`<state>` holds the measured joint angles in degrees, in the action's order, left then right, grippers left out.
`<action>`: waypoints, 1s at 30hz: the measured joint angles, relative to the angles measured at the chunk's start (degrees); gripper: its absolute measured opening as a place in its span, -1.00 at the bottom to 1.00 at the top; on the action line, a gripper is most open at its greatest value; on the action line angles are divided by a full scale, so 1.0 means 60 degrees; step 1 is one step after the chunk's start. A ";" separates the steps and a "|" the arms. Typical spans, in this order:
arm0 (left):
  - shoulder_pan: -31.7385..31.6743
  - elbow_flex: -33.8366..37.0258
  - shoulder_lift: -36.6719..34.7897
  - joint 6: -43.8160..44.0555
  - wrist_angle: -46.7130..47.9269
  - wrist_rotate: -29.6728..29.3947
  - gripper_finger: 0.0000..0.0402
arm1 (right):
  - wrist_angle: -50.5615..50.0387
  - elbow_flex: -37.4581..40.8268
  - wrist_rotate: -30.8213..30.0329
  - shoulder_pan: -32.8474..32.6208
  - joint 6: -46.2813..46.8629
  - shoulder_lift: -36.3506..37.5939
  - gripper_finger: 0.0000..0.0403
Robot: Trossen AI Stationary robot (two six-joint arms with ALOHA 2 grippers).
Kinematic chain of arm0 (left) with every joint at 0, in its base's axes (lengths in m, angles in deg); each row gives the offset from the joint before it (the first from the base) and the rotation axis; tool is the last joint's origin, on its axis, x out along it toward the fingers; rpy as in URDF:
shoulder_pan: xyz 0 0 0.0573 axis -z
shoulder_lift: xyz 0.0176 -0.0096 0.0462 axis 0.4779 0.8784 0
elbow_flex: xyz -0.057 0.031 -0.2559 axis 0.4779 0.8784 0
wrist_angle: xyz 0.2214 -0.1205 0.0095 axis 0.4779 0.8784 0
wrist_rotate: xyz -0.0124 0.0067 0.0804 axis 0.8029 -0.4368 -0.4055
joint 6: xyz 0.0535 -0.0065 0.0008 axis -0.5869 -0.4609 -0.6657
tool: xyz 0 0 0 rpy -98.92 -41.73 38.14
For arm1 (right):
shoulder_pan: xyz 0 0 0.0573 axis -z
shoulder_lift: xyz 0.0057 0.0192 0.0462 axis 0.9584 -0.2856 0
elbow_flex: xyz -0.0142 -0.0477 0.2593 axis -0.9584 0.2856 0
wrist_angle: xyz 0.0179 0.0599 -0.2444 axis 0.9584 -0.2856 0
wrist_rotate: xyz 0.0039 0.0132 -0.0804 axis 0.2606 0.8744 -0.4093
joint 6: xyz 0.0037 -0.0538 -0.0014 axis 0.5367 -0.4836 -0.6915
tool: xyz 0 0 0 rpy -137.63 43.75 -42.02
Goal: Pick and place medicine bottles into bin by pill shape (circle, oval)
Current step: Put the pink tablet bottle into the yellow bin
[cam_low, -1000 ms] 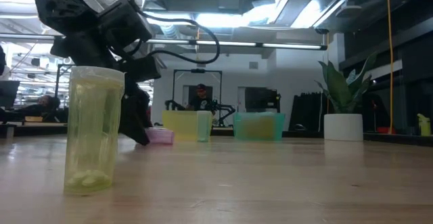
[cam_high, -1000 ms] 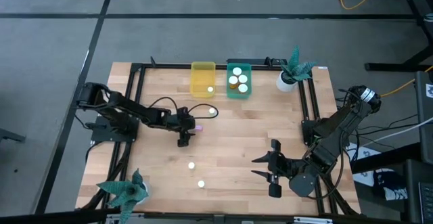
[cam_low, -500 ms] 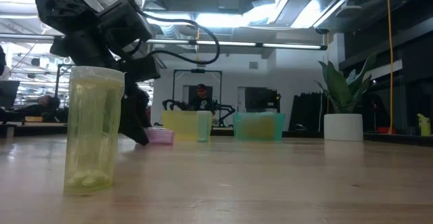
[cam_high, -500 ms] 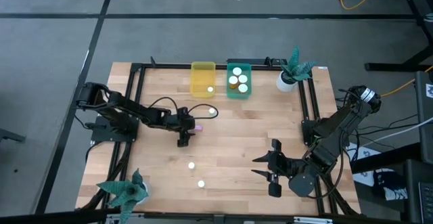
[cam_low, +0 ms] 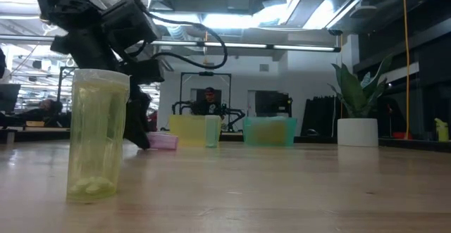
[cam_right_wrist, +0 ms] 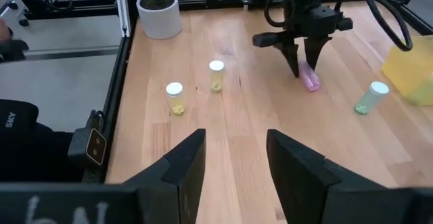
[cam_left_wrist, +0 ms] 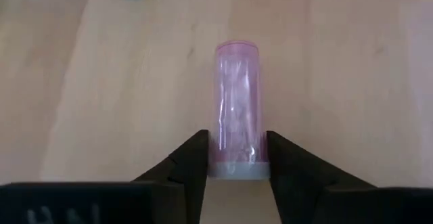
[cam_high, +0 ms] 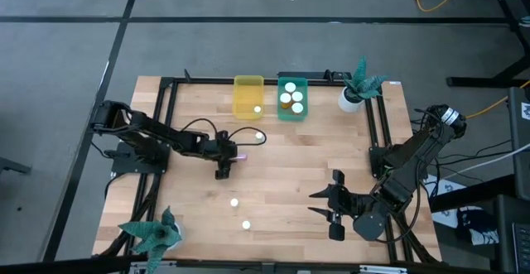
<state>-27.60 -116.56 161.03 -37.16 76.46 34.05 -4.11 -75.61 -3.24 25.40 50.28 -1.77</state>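
While lying sideways on smooth pale wood:
Pink bottle [cam_left_wrist: 237, 109]: translucent cylinder, clamped at its cap end by left gripper [cam_left_wrist: 237, 160].
Right gripper [cam_right_wrist: 235, 163]: jaws parted, nothing held.

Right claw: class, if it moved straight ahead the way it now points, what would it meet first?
Judging by the right wrist view, the right claw points across bare table toward two upright white-capped bottles. Its line seems to pass between or close to them; the farther bottle is likeliest, though depth is unclear.
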 joint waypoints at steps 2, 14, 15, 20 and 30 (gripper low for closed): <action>-0.0010 -0.0414 -0.0226 0.0211 0.1060 -0.0166 -0.44 | -0.0014 0.0000 0.0000 0.0000 -0.0015 0.0000 -0.22; -0.0004 -0.5394 -0.0363 0.0628 1.0425 -0.0695 -0.57 | -0.0430 0.0000 0.0004 0.0000 0.0001 0.0000 -0.22; -0.0005 -0.5635 -0.0365 0.0804 1.0909 -0.0590 -0.57 | -0.0428 0.0000 0.0004 0.0000 -0.0004 0.0000 -0.22; 0.0009 -0.5730 -0.0281 0.1804 1.2340 0.0327 -0.57 | -0.0437 0.0000 -0.0029 0.0000 -0.0017 0.0000 -0.22; 0.0274 -0.5623 0.1776 0.1886 1.4101 0.1614 -0.58 | -0.0474 0.0000 -0.0106 0.0000 -0.0018 -0.0018 -0.22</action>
<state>-25.96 -150.29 171.69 -25.85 161.06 43.74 -6.95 -75.61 -3.87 25.40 50.17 -1.88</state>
